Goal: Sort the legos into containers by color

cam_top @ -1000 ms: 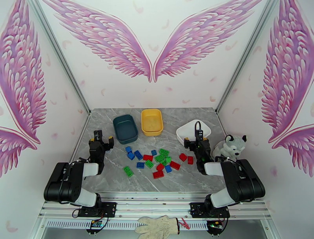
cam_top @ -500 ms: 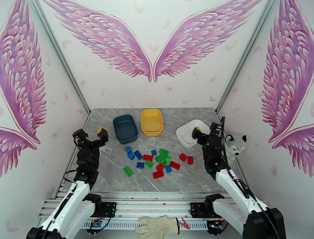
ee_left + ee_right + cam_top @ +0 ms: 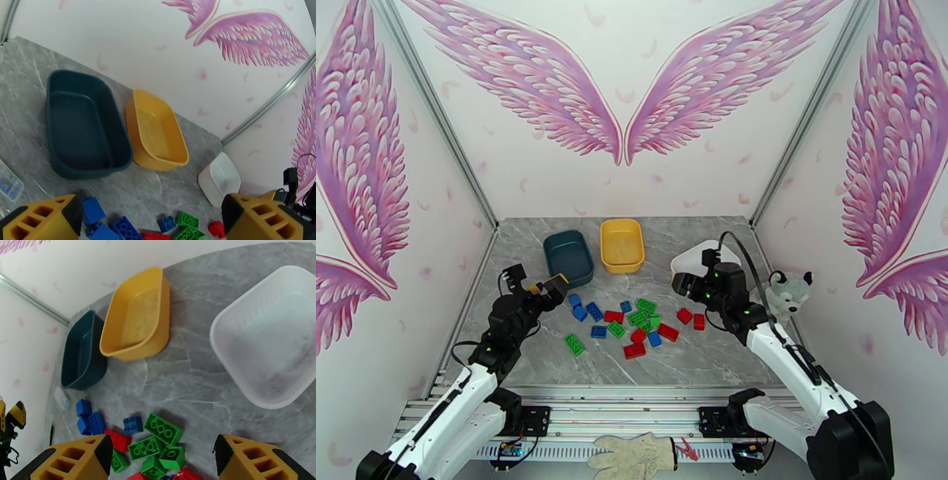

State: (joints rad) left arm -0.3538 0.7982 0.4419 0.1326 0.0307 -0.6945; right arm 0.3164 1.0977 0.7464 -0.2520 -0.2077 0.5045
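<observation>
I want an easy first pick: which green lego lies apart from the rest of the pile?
The green lego at the pile's near-left edge, lying alone on bare table. The other greens crowd together among reds and blues mid-pile.

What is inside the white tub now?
Nothing shows inside the white tub: the right wrist view gives its bare floor. Its right corner runs off that picture, and from above the right gripper covers part of it, so one corner is uncertain.

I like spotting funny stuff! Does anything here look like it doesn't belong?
Yes: a plush husky sits near the white tub, and a work glove lies on the front rail. Neither is a lego or container.
</observation>
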